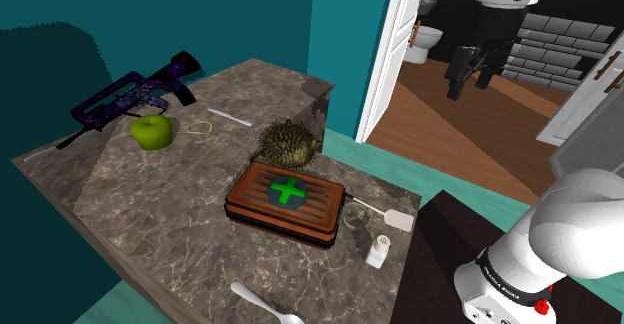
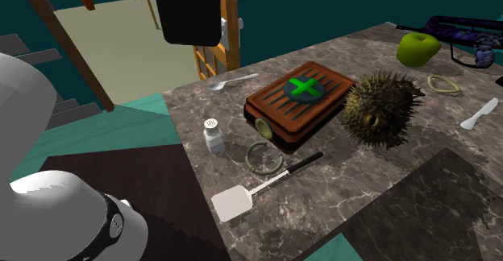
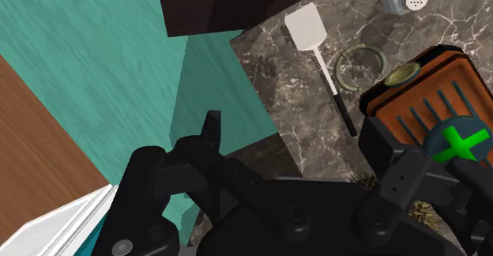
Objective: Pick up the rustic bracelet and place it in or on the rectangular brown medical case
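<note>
Brown medical case [image 2: 300, 102] with a green cross on a dark disc, lying flat and shut on the marbled counter [image 2: 387, 187]; all places are given from this case. The bracelet [image 2: 264, 156], a dull grey-green ring, lies flat on the counter just beside the case's short end (the end with a small round brass-coloured fitting), between the case and the black handle of a white spatula [image 2: 242, 199]. A white shaker [image 2: 213, 136] stands upright near the same end. A brown spiky ball [image 2: 380, 108] rests against the case's far long side in the shoulder view. Beyond the ball, well apart from the case, lie a green apple [image 2: 417, 48], a thin pale loop [image 2: 444, 83], a white knife [image 2: 479, 113] and a dark purple rifle [image 2: 467, 38]. A white spoon [image 2: 234, 80] lies near the case's other long side. The gripper [image 1: 472, 72] hangs in the air well apart from the case, toward the shoulder view's upper right before an open doorway; its jaws stand apart and clasp nothing.
</note>
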Controlling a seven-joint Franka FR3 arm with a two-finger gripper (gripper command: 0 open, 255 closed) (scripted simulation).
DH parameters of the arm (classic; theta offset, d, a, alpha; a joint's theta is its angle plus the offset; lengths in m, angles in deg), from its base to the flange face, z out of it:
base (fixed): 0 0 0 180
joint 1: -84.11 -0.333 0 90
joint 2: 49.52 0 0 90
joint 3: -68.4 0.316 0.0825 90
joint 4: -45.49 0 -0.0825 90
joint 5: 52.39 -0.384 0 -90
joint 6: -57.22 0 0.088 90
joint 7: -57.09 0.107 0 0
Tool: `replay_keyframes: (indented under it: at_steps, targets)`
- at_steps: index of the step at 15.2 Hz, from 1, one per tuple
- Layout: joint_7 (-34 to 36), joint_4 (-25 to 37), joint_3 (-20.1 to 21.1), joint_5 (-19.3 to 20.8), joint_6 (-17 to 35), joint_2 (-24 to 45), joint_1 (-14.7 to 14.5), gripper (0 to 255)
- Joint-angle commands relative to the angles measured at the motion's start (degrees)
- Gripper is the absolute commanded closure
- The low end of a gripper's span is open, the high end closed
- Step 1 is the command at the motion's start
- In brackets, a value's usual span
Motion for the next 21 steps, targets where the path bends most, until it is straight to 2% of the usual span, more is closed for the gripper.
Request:
replay_keyframes:
  at_steps: [1, 7, 12, 17, 21]
  targets:
    - [0.0, 0.0, 0.0, 0.0, 0.0, 0.0, 0.0, 0]
    - [-1.59, -11.83, 2.69, 0.08, 12.86, -1.13, -3.25, 0]
    - [-2.49, -20.15, 5.13, 0.33, 24.54, 0.49, -5.91, 0]
    - [-2.71, -26.81, 7.93, 1.16, 37.57, 5.18, -8.09, 0]
    - [-1.97, -30.63, 10.66, 2.9, 49.1, 11.63, -8.9, 0]
